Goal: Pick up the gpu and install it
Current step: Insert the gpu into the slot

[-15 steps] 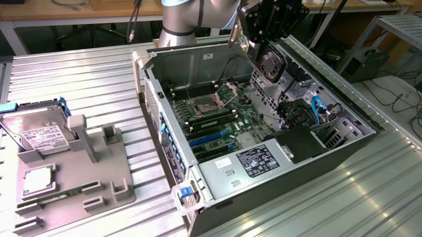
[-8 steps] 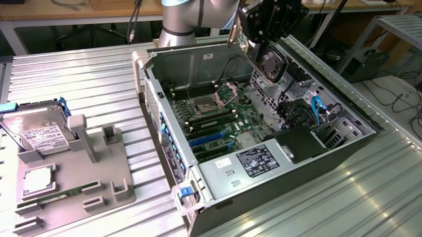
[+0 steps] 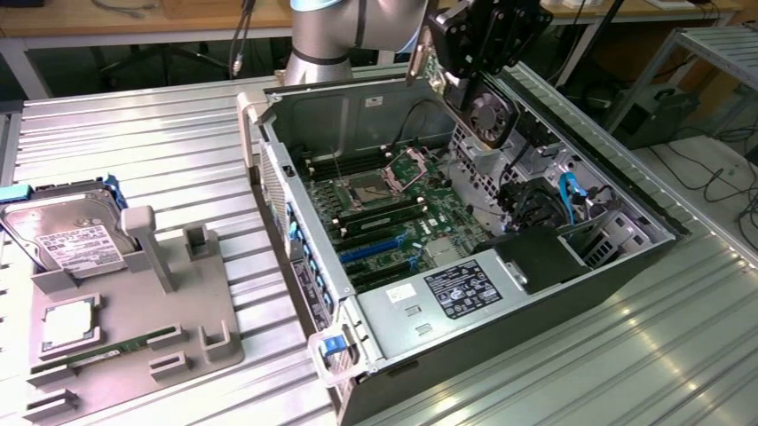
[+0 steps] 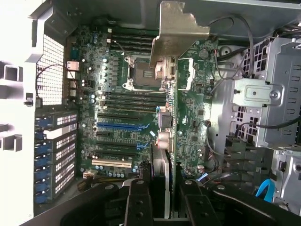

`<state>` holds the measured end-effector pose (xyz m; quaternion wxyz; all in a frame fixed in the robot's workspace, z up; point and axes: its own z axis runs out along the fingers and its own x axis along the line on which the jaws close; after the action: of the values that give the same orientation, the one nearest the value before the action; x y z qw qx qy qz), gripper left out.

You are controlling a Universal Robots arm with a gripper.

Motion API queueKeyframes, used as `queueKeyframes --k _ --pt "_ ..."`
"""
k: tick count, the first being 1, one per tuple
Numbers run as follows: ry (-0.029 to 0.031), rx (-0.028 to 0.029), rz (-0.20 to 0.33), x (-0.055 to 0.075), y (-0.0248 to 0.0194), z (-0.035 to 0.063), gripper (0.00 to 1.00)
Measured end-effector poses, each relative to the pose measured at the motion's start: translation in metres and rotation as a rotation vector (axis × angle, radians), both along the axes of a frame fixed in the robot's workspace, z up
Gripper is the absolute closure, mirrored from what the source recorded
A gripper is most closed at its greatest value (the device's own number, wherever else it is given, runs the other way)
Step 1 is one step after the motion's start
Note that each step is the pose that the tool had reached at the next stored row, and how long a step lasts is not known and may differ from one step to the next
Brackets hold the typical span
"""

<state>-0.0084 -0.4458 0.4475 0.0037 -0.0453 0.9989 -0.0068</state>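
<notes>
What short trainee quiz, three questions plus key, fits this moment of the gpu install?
1. Fill in: the hard drive sits in the grey fixture on the exterior view's ____ of the computer case.
2. The pincer holds: A) the hard drive B) the gpu C) nothing.
3. True or false: the gpu rests on the grey fixture.
Key: 1 left; 2 B; 3 false, it hangs above the open case.
</notes>
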Motion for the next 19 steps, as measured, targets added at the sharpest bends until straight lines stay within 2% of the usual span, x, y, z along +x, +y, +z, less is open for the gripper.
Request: queueKeyframes --k 19 --pt "0.0000 0.0001 0.107 0.0000 0.0000 0.0000 0.72"
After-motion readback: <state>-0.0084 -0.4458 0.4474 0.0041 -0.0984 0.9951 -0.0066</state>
